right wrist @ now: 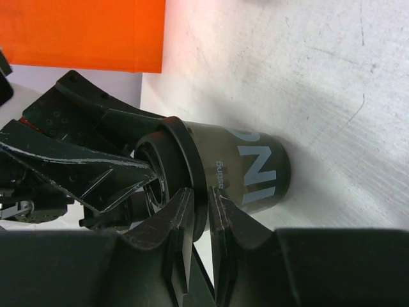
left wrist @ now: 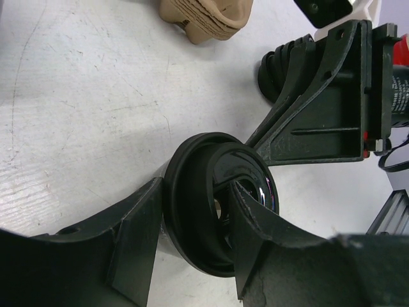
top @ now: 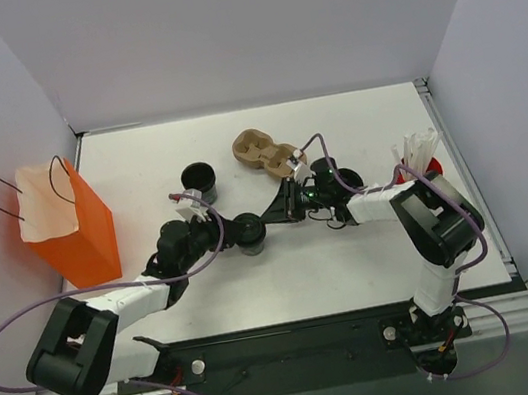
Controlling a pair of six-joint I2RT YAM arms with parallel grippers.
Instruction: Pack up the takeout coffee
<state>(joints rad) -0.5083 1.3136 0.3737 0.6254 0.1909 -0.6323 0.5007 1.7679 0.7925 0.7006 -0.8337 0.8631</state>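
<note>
**Lid pinch before bagging**

Left pincer (left wrist: pixel 195 217) grasps the takeout coffee (right wrist: pixel 249 169) on the tabletop (top: pixel 356 263), well right of the orange bag (top: pixel 73 235); right pincer (right wrist: pixel 201 208) clenches its lid (left wrist: pixel 214 192) rim. Next, likely: right lets go, then left does too

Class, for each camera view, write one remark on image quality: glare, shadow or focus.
Top external: even light, only faint shadows on the table. Left wrist: glare streaks the takeout coffee lid; left fingers soft, out of focus. Right wrist: cup shadow falls on the table; right fingers dark, blurred.
</note>
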